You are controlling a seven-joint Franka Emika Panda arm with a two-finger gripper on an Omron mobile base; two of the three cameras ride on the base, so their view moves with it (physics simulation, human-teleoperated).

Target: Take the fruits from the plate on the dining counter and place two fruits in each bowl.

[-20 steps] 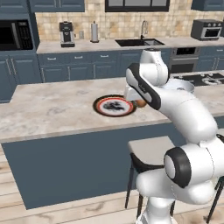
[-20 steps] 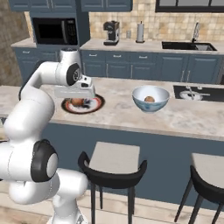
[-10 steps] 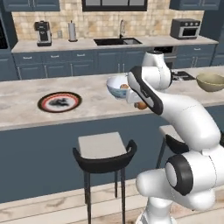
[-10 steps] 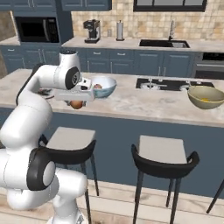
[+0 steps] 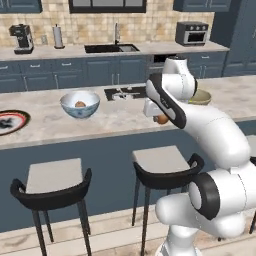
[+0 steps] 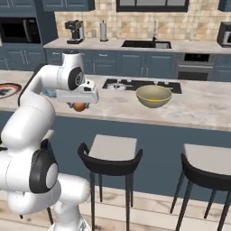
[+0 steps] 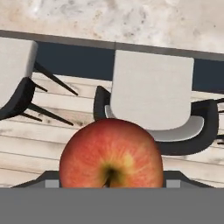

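Observation:
My gripper (image 5: 161, 119) is shut on a reddish apple (image 5: 162, 119), held just off the front edge of the dining counter (image 5: 115, 117). In the hand view the apple (image 7: 111, 153) hangs over a stool seat and the floor. The light blue bowl (image 5: 80, 103) stands to the left of the hand with a small orange-brown fruit (image 5: 80, 104) in it. The olive bowl (image 6: 154, 96) sits to the right and holds a yellow fruit (image 6: 154, 99). The plate (image 5: 10, 121) lies at the far left, cut by the frame. From the right side the gripper (image 6: 79, 106) shows with the apple under it.
Grey-seated stools (image 5: 162, 160) (image 5: 52, 177) stand in front of the counter's dark blue base. A cooktop (image 6: 119, 84) is set in the counter behind the hand. The back counter carries a sink (image 5: 111, 48), a coffee machine (image 5: 21, 39) and a toaster oven (image 5: 192, 33).
The base has driven right along the counter, so the plate slid to the views' left edge and the olive bowl came nearer. The apple stays in the shut gripper.

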